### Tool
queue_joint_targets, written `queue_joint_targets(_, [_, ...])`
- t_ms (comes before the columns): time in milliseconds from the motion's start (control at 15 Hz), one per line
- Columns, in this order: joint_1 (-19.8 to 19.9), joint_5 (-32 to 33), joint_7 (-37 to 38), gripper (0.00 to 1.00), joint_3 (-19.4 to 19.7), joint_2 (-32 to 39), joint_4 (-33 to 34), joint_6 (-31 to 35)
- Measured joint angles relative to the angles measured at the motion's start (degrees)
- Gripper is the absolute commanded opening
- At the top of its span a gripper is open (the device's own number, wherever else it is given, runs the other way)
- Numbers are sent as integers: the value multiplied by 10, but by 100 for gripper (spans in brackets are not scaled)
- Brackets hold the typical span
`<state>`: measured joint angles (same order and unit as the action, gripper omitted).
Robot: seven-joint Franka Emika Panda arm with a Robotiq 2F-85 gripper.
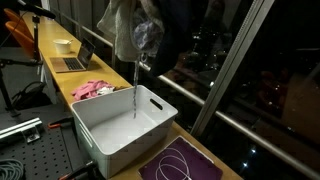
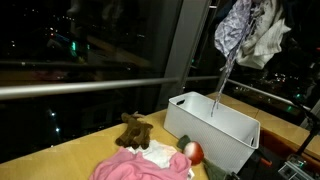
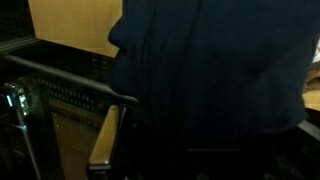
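Cloth bundle (image 1: 128, 30) hangs high above the white bin (image 1: 100, 135): grey and pale fabrics bunched together, well clear of the rim. Thin strap (image 1: 135, 85) drops from it straight down into the bin. We can't tell whether its end touches the bin floor.

Tool is out of frame, above the top edge, in both exterior views, and dark fabric (image 3: 210, 90) blocks most of the wrist view, so no fingers are visible to us. We read it as clamped fully down on the cloth bundle, since the whole load hangs from that spot.

Step, as we judge it: hover phase, with the load lifted and held over the bin, not yet let go. Next move, our call: a descent centred on the bin so the wide bundle clears the walls, then a full opening. Loose fabric could snag on the fingers, and the strap could catch the rim.

Around it:
- pink cloth (image 1: 92, 90) on the bench (image 1: 55, 80), just past the bin's far-left end
- brown plush toy (image 2: 133, 130) beside the pink cloth
- red round item (image 2: 193, 152) just beside the bin
- laptop (image 1: 70, 62) farther along the bench
- purple mat (image 1: 185, 165) near right of the bin

Writing: none readable, and no brand or label we can make out.
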<state>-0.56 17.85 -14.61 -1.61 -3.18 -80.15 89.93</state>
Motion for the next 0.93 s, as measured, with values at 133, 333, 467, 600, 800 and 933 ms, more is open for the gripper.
queue_joint_targets(133, [0, 0, 0, 0, 0, 12, 3, 0])
queue_joint_targets(333, [0, 0, -1, 0, 0, 25, 8, 0])
queue_joint_targets(467, [0, 0, -2, 0, 0, 29, 9, 0])
queue_joint_targets(600, [-2, 0, -2, 0, -3, 36, 5, 1])
queue_joint_targets(800, [-8, -2, -2, 0, -9, 48, -16, 10])
queue_joint_targets(933, [-13, -4, -1, 0, -13, 57, -42, 29])
